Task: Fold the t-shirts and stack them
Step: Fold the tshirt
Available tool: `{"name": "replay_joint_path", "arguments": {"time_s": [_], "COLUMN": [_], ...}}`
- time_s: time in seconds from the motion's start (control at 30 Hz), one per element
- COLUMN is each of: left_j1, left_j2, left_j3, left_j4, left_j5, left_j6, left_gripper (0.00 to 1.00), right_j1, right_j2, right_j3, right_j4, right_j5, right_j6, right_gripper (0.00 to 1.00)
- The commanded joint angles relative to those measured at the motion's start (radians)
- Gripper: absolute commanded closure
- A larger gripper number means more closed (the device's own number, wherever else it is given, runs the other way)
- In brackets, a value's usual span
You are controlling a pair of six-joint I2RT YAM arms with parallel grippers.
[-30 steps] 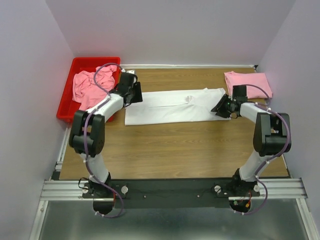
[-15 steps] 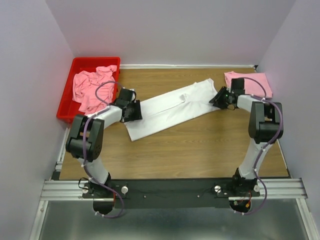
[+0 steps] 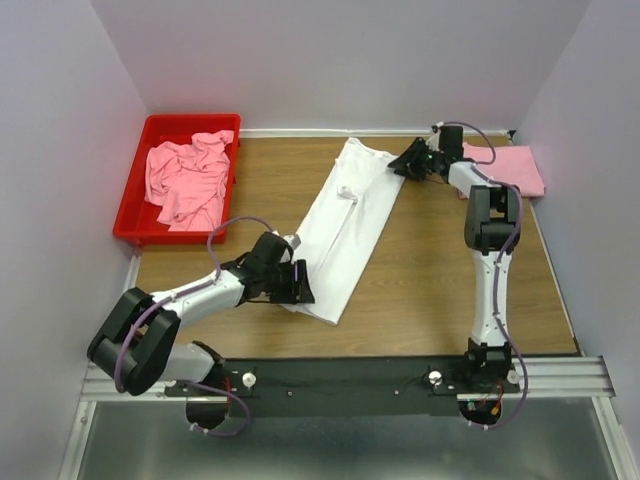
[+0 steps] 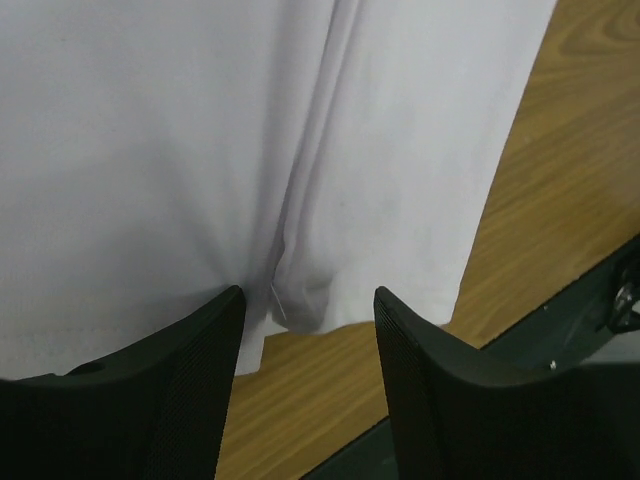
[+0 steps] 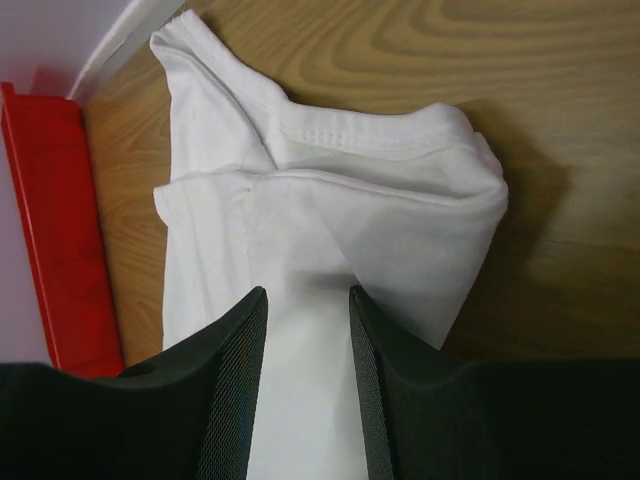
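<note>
Currently red bin holds crumpled pink t-shirts; left pincer, right pincer each sit open at white t-shirt ends.

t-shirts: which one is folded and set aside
The right pink shirt, lying flat at the far right; the binned pink heap is crumpled, the white shirt stretched long.

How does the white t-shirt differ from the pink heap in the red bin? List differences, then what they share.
Colour: the white t-shirt is white, the pink heap light pink. Shape: the white t-shirt lies as a long folded strip, the pink heap is crumpled. Place: the white t-shirt is on the table, the pink heap inside the red bin. Both are soft cloth.
</note>
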Motion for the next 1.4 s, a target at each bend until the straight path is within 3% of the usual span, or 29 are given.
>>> {"name": "replay_joint_path", "arguments": {"time_s": [0.0, 0.13, 0.23, 0.33, 0.5, 0.7, 0.97, 1.2, 1.37], "left_j1": [-0.104, -0.188, -0.221, -0.219, -0.181, -0.019, 0.02, 0.02, 0.012], "left_j2": [-0.043, -0.057, -0.061, -0.098, -0.156, -0.189, -0.193, -0.209, -0.225], "left_j3": [-0.05, -0.028, 0.028, 0.101, 0.195, 0.158, 0.106, 0.01, 0.006], "left_j4": [-0.017, 0.023, 0.026, -0.01, -0.09, -0.099, -0.095, -0.075, -0.121], "left_j5": [0.082, 0.124, 0.108, 0.045, -0.069, -0.118, -0.149, -0.096, -0.101], "left_j6": [-0.132, -0.175, -0.19, -0.195, -0.143, -0.055, -0.02, -0.026, -0.014], "left_gripper": [0.37, 0.34, 0.33, 0.32, 0.31, 0.31, 0.33, 0.34, 0.33], "right_j1": [0.033, 0.033, 0.033, 0.034, 0.074, 0.26, 0.496, 0.51, 0.507], "right_j2": [0.138, 0.146, 0.035, -0.102, -0.471, -0.818, -0.933, -0.941, -0.961], "right_j3": [0.148, 0.243, 0.201, 0.037, -0.377, -0.82, -1.123, -1.327, -1.383], "right_j4": [-0.064, -0.069, -0.074, -0.075, -0.074, -0.072, -0.067, -0.067, -0.08], "right_j5": [-0.03, -0.045, -0.044, -0.004, 0.016, 0.059, 0.031, 0.011, 0.128], "right_j6": [0.04, 0.058, 0.02, -0.034, -0.071, -0.034, 0.021, -0.009, -0.003], "right_gripper": [0.53, 0.47, 0.43, 0.4, 0.39, 0.58, 0.64, 0.64, 0.68]}}
